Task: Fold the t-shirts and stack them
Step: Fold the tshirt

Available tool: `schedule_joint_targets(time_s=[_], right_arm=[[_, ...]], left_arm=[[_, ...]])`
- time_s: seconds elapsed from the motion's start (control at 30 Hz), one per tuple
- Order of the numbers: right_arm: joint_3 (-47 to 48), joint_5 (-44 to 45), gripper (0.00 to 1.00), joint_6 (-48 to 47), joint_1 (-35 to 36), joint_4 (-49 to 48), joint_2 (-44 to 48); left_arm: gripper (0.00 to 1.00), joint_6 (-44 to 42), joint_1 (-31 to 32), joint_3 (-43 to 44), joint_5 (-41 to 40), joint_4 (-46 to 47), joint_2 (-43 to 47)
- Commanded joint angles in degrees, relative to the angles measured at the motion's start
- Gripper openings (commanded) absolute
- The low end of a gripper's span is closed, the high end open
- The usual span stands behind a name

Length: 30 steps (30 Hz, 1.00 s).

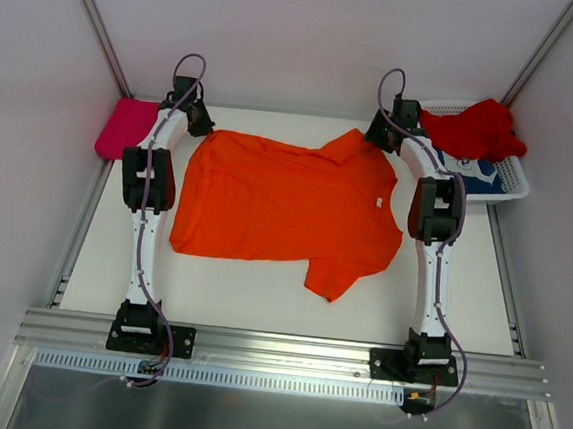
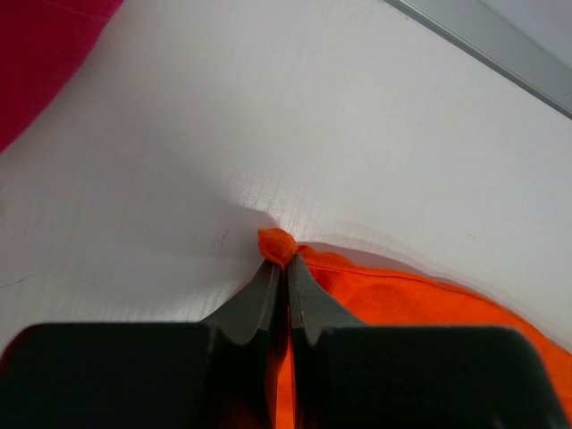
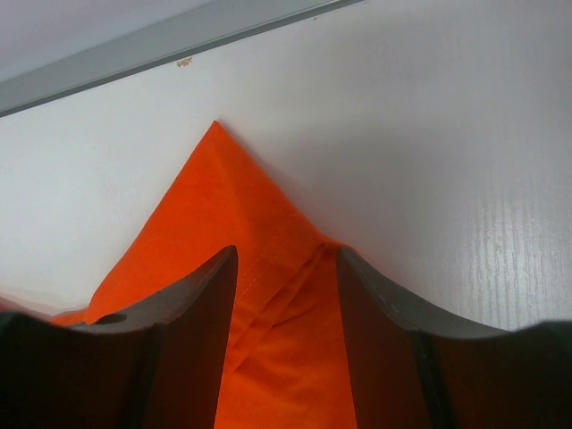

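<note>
A bright orange t-shirt (image 1: 288, 200) lies spread flat across the middle of the white table. My left gripper (image 1: 199, 125) (image 2: 286, 259) is at its back left corner, shut on a small pinch of the orange hem (image 2: 279, 243). My right gripper (image 1: 379, 137) (image 3: 286, 252) is at the back right sleeve, open, its fingers standing either side of the pointed orange sleeve (image 3: 223, 188). A folded magenta-pink t-shirt (image 1: 123, 127) (image 2: 45, 63) lies at the back left. A red t-shirt (image 1: 475, 129) and a blue one (image 1: 476, 176) rest in the basket.
A white lattice basket (image 1: 515, 184) stands at the back right, beside the right arm. Metal rails (image 2: 500, 45) (image 3: 179, 40) border the table at the back and sides. White walls close in on both sides.
</note>
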<state>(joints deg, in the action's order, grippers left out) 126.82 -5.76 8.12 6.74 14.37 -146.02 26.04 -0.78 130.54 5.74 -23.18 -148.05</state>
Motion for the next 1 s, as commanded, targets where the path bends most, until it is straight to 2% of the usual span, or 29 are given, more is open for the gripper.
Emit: schedule_joint_targets(time_s=[0.0,0.1,0.2,0.37,0.5,0.6,0.63,0.67,0.73,0.93,0.97], right_arm=[[1.6,0.2,0.52,-0.9,-0.6,0.5,1.7],[1.6,-0.4,0.49,-0.9,-0.7,0.4,1.4],[1.3,-1.0,0.37,-0.8,-0.7,0.0,1.4],[1.1,-1.6,0.37,-0.8,-0.7,-0.1,1.4],[1.1,-2.3,0.30,-0.7,-0.7,-0.4,1.3],[1.3,-2.7,0.31,-0.6,-0.6,-0.5,1.2],[1.3,-2.7,0.33,-0.6,-0.8,-0.5,1.3],[1.3,-2.5,0.40,-0.5,-0.6,-0.4,1.2],[1.3,-2.1,0.41,-0.4,-0.8,-0.3,1.2],[3.6,-4.4,0.39,1.6,-1.4,-0.3,-0.7],[3.5,-4.6,0.36,2.0,-1.4,-0.5,-0.8]], left_arm=[[0.00,-1.0,0.5,-1.3,-0.1,-3.5,2.1],[0.00,-1.0,0.5,-1.3,-0.2,-3.5,2.1],[0.00,-1.1,0.4,-1.3,-0.2,-3.5,2.1],[0.00,-1.1,0.4,-1.3,-0.2,-3.5,2.1],[0.00,-1.2,0.4,-1.4,-0.2,-3.5,2.1],[0.00,-1.2,0.4,-1.3,0.0,-3.5,2.1],[0.00,-1.2,0.4,-1.3,-0.1,-3.5,2.1],[0.00,-1.2,0.4,-1.4,-0.1,-3.5,2.1],[0.00,-1.3,0.5,-1.5,0.1,-3.5,2.2],[0.00,-1.3,0.5,-1.7,0.2,-3.5,2.3],[0.00,-1.3,0.5,-1.7,0.1,-3.5,2.3]])
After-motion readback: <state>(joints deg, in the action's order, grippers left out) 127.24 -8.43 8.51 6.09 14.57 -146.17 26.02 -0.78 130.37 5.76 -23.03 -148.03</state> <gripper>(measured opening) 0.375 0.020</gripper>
